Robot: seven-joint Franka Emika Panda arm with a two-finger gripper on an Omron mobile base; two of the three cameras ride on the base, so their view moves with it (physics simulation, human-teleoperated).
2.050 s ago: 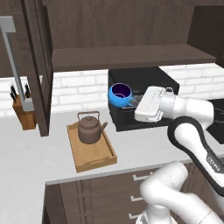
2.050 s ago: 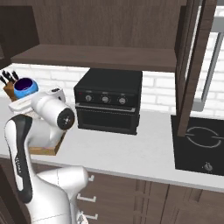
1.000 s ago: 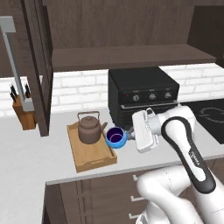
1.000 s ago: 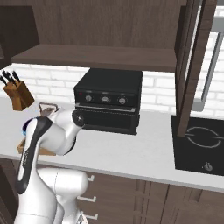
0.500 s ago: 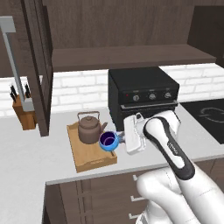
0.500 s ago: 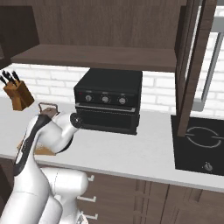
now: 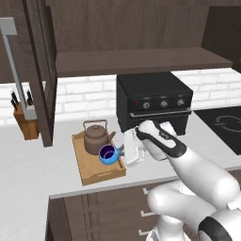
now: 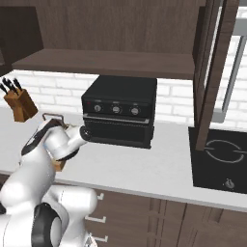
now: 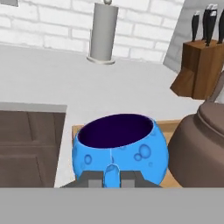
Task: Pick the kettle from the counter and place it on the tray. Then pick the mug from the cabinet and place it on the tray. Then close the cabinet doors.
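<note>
A white robot arm reaches left across a pale grey counter (image 7: pixel 37 164) toward a light-wood tray (image 7: pixel 94 172), a rectangle with a raised rim whose long side runs from the counter's front edge back toward the white brick wall. The gripper (image 9: pixel 111 177) is clamped together on the small handle of a bright-blue mug (image 7: pixel 108 154), holding it upright over the tray's near right part. The mug is round and glossy, dimpled with bubble-like spots, its dark open mouth facing up and its handle pointing back at the gripper. Whether its base touches the tray cannot be told.

Just behind the mug, on the far half of the tray, stands the kettle (image 7: pixel 96 136): squat, round, dark-brown metal, with a thin arched handle over the lid. It stands upright.

Right of the tray sits a boxy black countertop oven (image 7: pixel 153 96) with three knobs. Left of the tray, a dark-brown cabinet door (image 7: pixel 41 70) stands open, with a long silver bar handle. A wooden knife block (image 7: pixel 26 123) with black-handled knives stands by the wall. In the hand view, a grey paper-towel holder (image 9: pixel 104 31) rises upright near the bricks.
</note>
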